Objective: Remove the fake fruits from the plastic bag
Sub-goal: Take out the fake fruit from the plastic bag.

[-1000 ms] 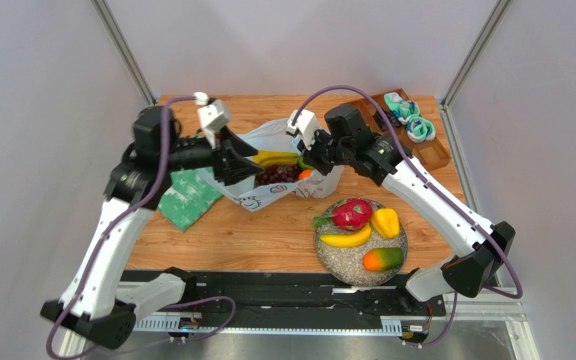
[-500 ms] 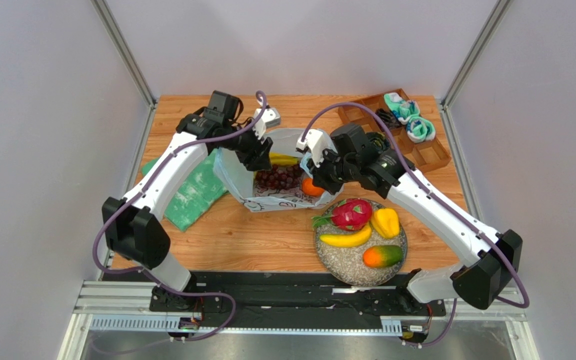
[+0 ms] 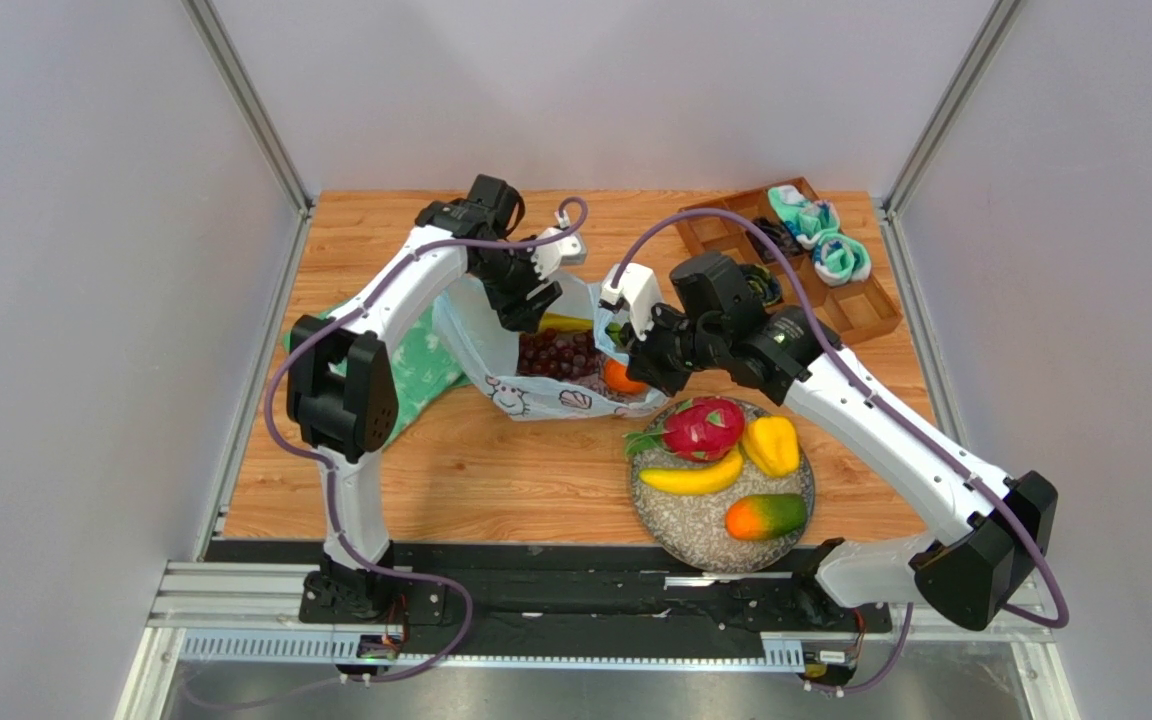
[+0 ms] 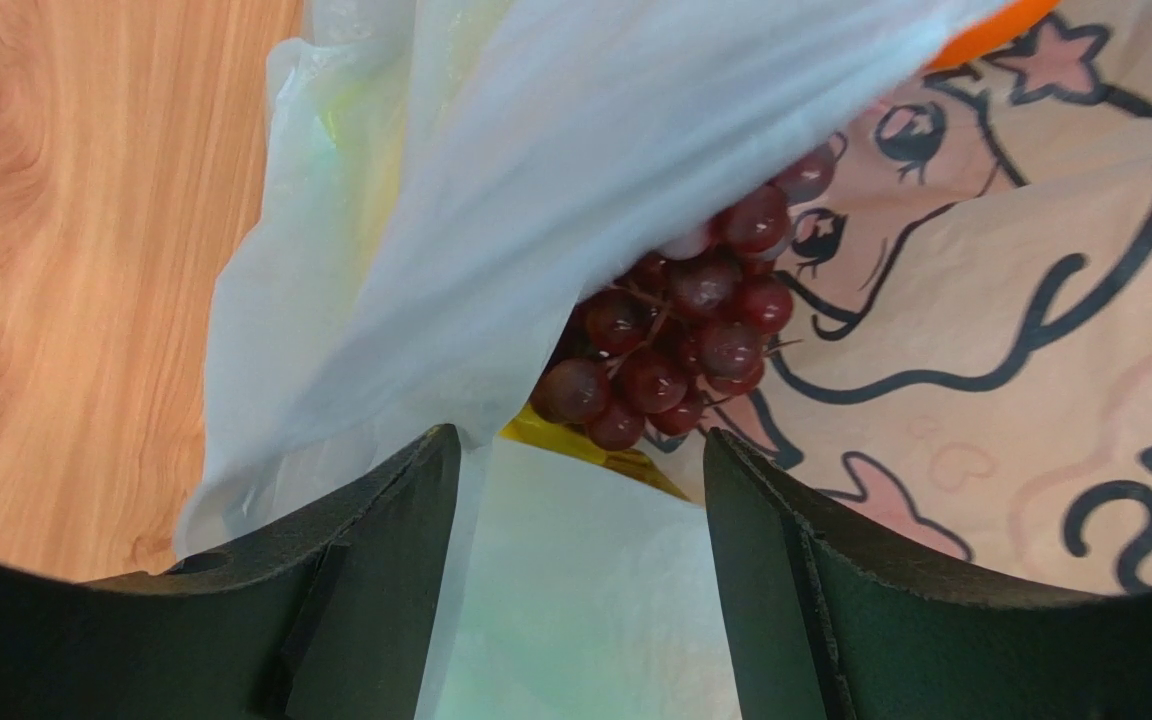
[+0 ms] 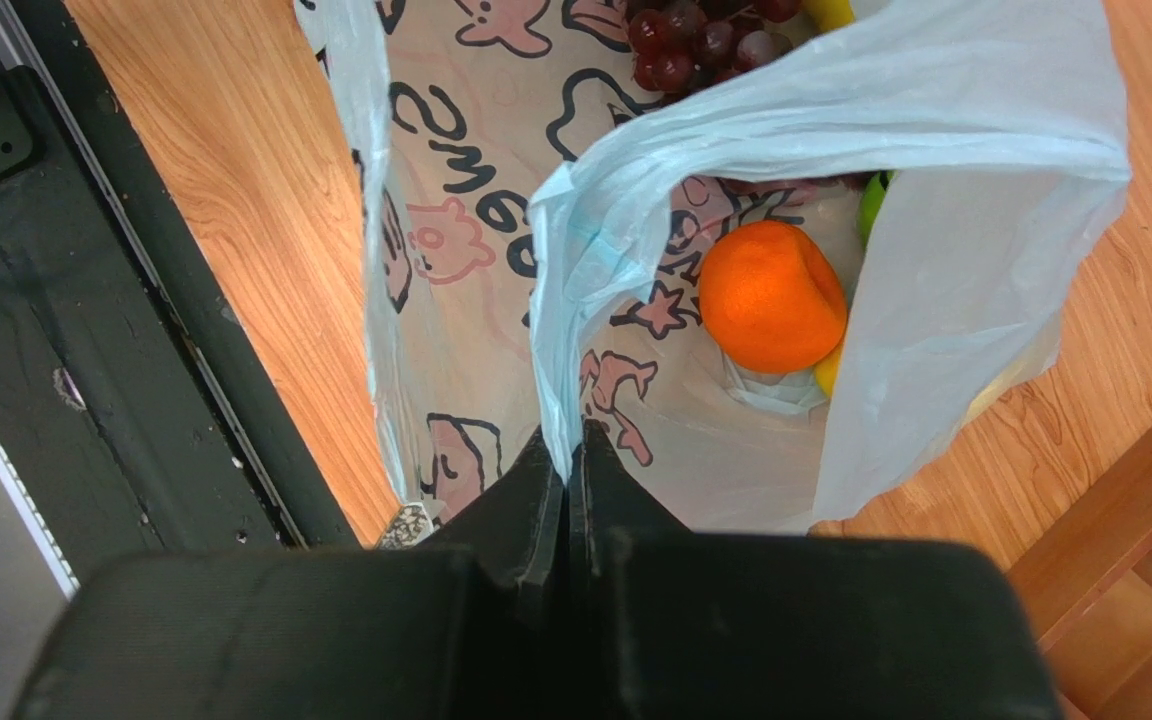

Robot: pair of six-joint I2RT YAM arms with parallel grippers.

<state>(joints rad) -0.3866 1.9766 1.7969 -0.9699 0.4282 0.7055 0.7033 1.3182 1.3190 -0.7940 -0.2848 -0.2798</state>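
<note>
The pale-blue plastic bag (image 3: 515, 393) lies open mid-table, holding dark purple grapes (image 3: 560, 354), a yellow banana (image 3: 569, 321) and an orange (image 3: 623, 377). My left gripper (image 3: 540, 297) is open over the bag's far rim. In the left wrist view bag film (image 4: 537, 180) lies between the spread fingers (image 4: 387, 585), with the grapes (image 4: 680, 323) just ahead. My right gripper (image 5: 570, 450) is shut on the bag's rim (image 5: 597, 255), and the orange (image 5: 772, 297) sits inside below it. A dragon fruit (image 3: 704, 428), a yellow piece (image 3: 773, 444), a banana (image 3: 692, 480) and a mango (image 3: 766, 516) lie on the plate.
The grey speckled plate (image 3: 680, 528) sits front right of the bag. A green patterned cloth (image 3: 394, 383) lies left of the bag. A wooden tray (image 3: 868, 308) with rolled socks (image 3: 823, 240) stands at the back right. A black rail runs along the near edge.
My left arm has swung from the bag's left side round to its far rim and stretched out. My right gripper has shifted slightly toward the plate, still holding the rim.
</note>
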